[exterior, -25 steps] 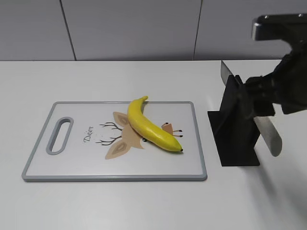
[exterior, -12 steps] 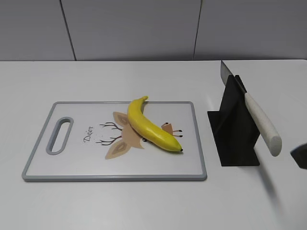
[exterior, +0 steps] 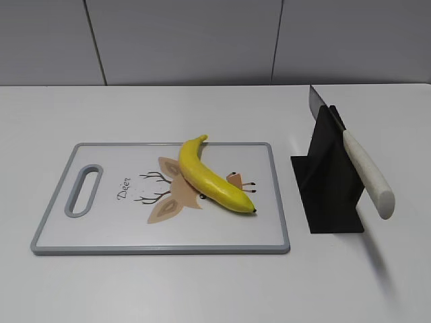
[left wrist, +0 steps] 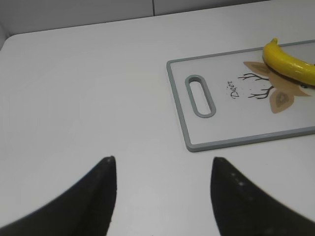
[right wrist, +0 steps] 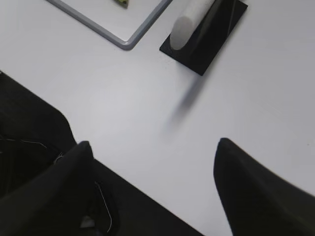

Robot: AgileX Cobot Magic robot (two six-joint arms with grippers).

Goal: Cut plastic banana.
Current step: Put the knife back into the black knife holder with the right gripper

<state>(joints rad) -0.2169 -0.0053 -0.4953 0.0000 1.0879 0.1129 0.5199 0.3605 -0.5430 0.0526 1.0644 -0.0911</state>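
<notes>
Nearest, in the left wrist view: left gripper (left wrist: pixel 162 196) at the bottom edge, fingers spread apart over bare table (left wrist: pixel 83 93). Likewise the right gripper (right wrist: pixel 152 191), wide apart, holding nothing. Farther, centre frame in the exterior view: board (exterior: pixel 101 232) (grey rim, deer print), with the banana (exterior: pixel 211 177) lying diagonally across it. Right of the board: black stand (exterior: pixel 328 182) with a white-handled knife (exterior: pixel 367 173) slanting out. Unobstructed all round.

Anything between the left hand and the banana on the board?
Nothing visible. The left hand hangs open over bare table; between it and the plastic banana lies only the cutting board, flat, handle end nearest.
</notes>
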